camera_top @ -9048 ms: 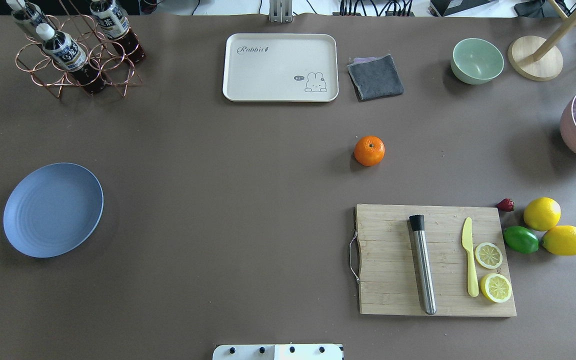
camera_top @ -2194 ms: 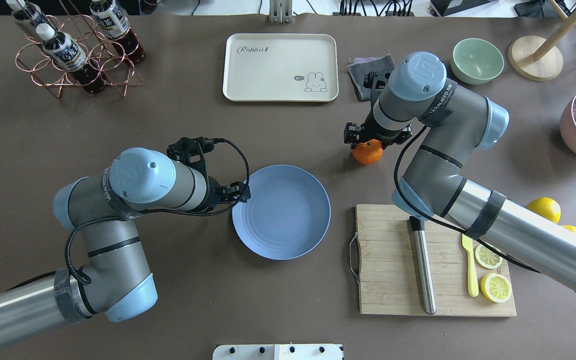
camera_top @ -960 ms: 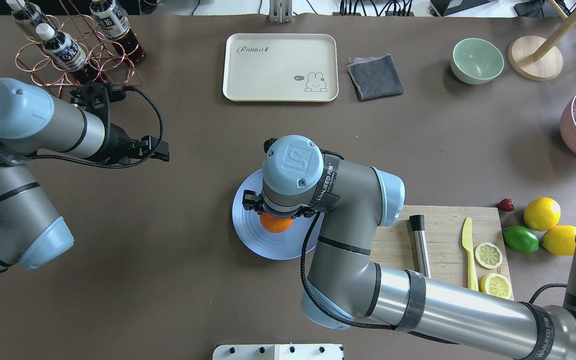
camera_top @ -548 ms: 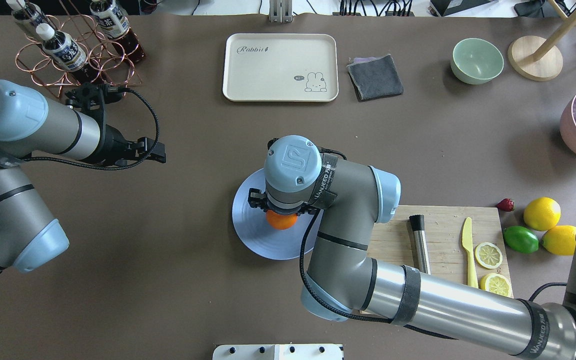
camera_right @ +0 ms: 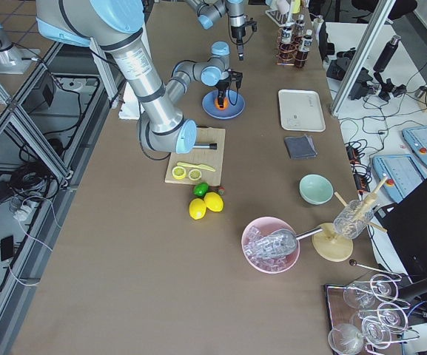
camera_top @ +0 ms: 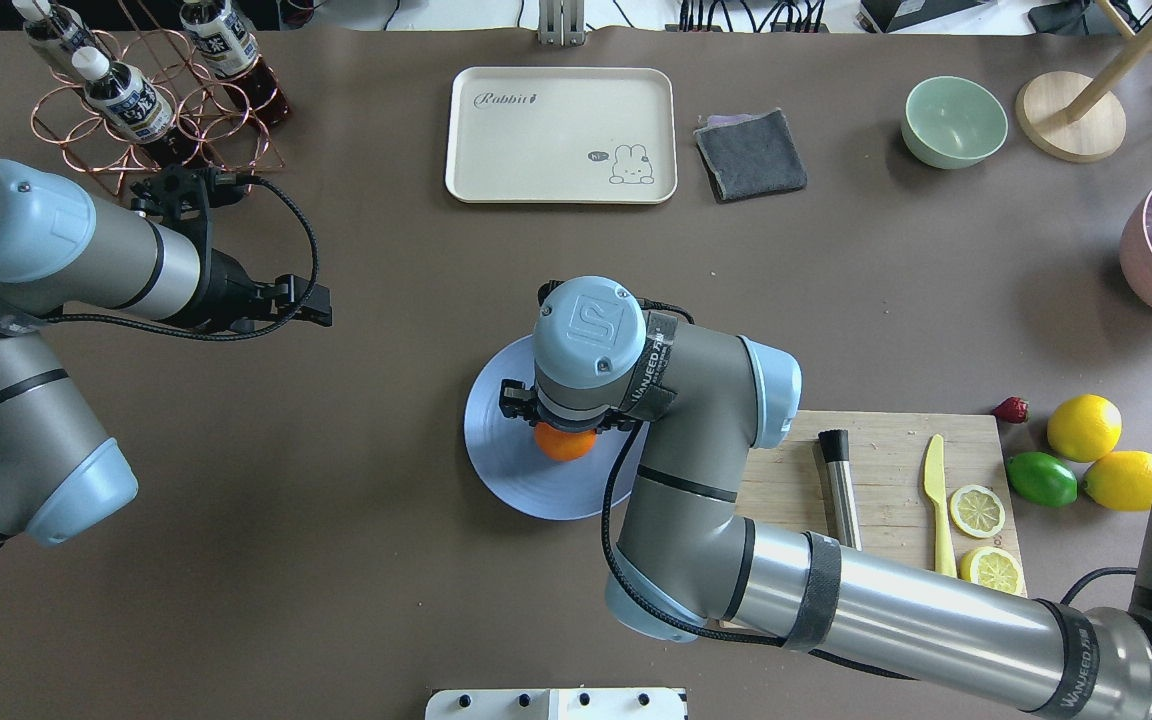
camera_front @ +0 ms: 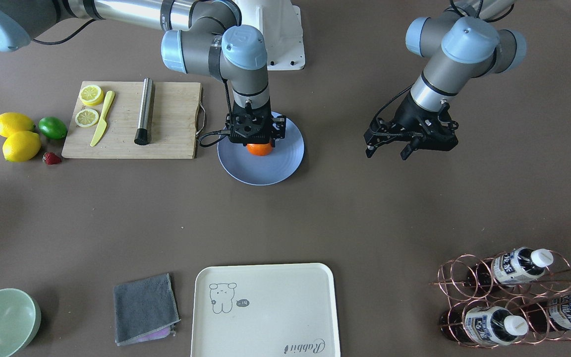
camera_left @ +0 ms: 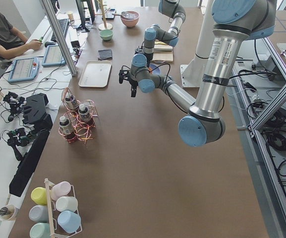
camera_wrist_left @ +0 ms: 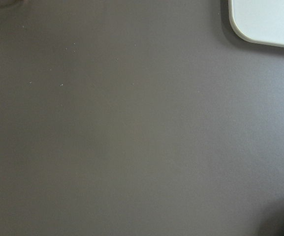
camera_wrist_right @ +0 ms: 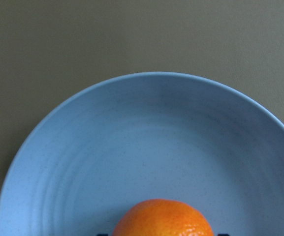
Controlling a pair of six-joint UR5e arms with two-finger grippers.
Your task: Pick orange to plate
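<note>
The orange (camera_top: 566, 444) is at the middle of the periwinkle-blue plate (camera_top: 501, 470), which lies at the table's centre. My right gripper (camera_front: 258, 143) points straight down over it and is opening around the orange. In the right wrist view the orange (camera_wrist_right: 164, 220) shows at the bottom edge over the plate (camera_wrist_right: 132, 147). I cannot tell whether the fruit touches the plate. My left gripper (camera_top: 324, 305) hangs open and holds nothing, well off to the plate's left.
A cutting board (camera_top: 786, 480) with muddler, knife and lemon slices lies right of the plate, under my right arm. Lemons and a lime (camera_top: 1041, 479) sit beyond it. A cream tray (camera_top: 561, 135), grey cloth (camera_top: 751, 152), green bowl (camera_top: 954, 120) and bottle rack (camera_top: 151, 110) line the far edge.
My right gripper has come a long way across and down over the plate with the orange in it. The left arm has moved a long way across and down and now holds still.
</note>
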